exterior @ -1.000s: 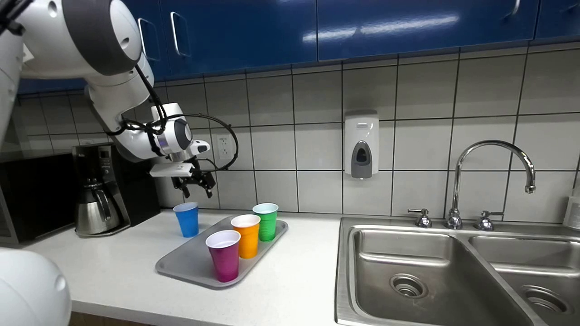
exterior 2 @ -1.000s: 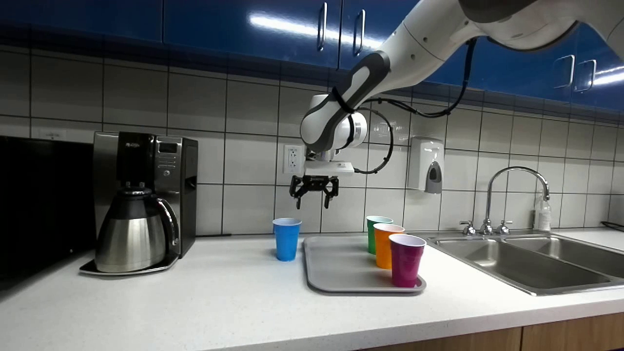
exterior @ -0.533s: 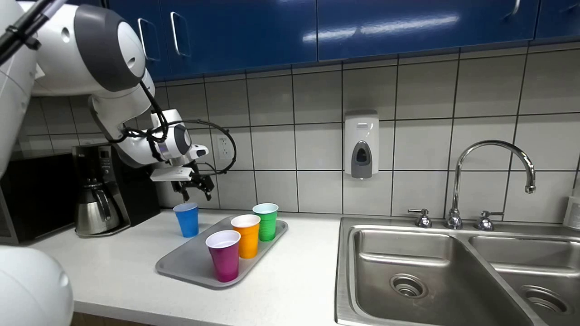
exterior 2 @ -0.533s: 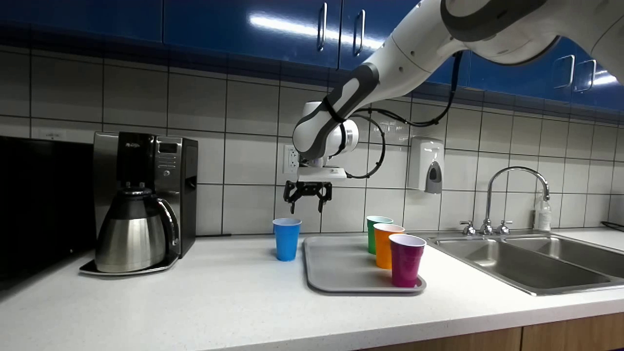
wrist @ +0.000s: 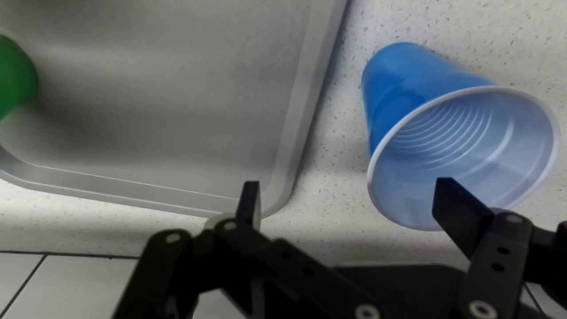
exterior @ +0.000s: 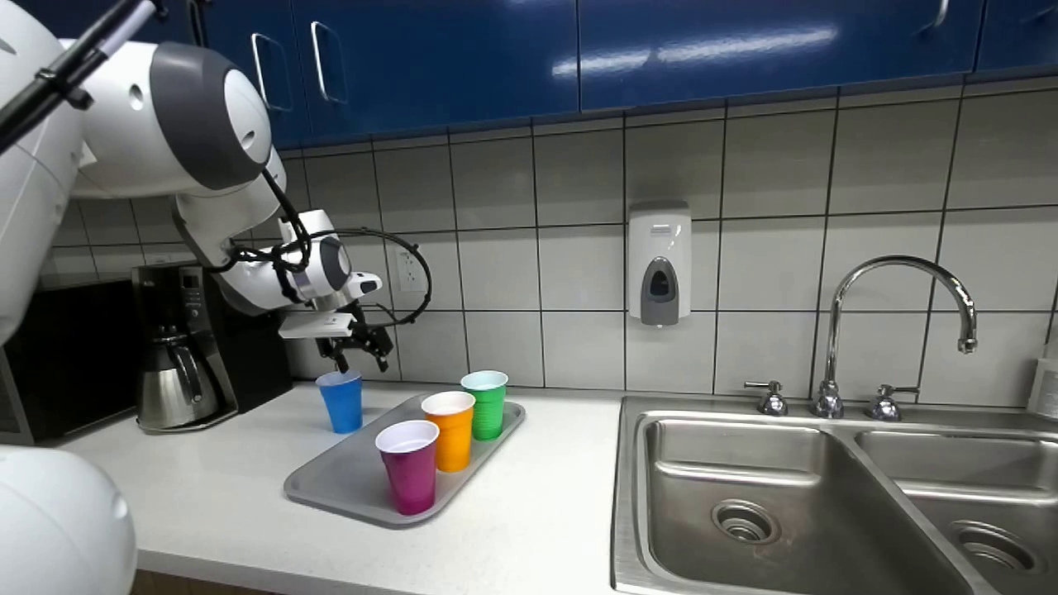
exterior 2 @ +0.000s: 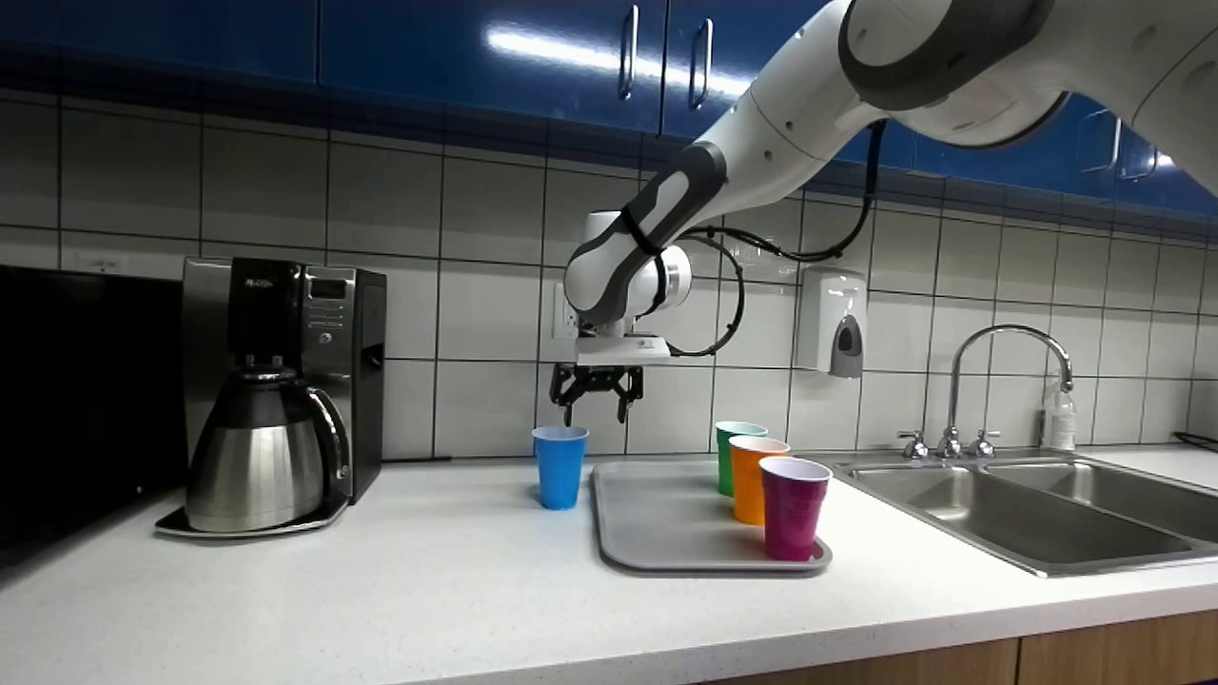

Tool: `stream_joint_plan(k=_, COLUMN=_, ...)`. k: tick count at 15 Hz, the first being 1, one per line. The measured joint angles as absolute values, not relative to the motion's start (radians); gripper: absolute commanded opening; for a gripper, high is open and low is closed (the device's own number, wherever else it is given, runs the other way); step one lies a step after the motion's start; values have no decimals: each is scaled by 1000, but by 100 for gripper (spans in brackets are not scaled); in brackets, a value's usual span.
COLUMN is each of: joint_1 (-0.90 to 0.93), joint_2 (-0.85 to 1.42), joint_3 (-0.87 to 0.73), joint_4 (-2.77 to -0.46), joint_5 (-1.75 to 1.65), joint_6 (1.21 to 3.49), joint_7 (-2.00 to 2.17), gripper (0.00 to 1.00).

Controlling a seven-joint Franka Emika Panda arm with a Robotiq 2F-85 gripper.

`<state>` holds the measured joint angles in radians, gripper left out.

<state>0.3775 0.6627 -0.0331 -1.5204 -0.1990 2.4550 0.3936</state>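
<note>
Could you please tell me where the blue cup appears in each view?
In an exterior view: blue cup, lower half, well left of centre.
In an exterior view: blue cup, lower half, just left of centre.
Wrist view: blue cup, right half.
Landmark in all: the tray.

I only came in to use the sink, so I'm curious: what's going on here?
A robot arm has its claw open close to the top of the blue cup; nothing is gripped. The cup stands upright on the counter, beside the tray, not on it. On the tray stand the green cup, orange cup and purple cup.
</note>
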Motion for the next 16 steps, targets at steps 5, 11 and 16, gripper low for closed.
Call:
stream_joint_plan(k=5, joint_1=382, joint_2=685, joint_3=-39, joint_4=-1503, joint_5=-199, joint_6=2437, joint_7=394, gripper=100)
stream_joint_plan(k=11, joint_1=383, joint_2=703, joint_3=-39, joint_4=-1498, joint_5=-199, joint_6=2415, joint_7=394, gripper=100)
stream_joint_plan(k=16, joint_1=389, joint_2=716, joint_3=-39, joint_4=-1491, joint_5=-199, joint_6=2407, joint_7=394, gripper=72)
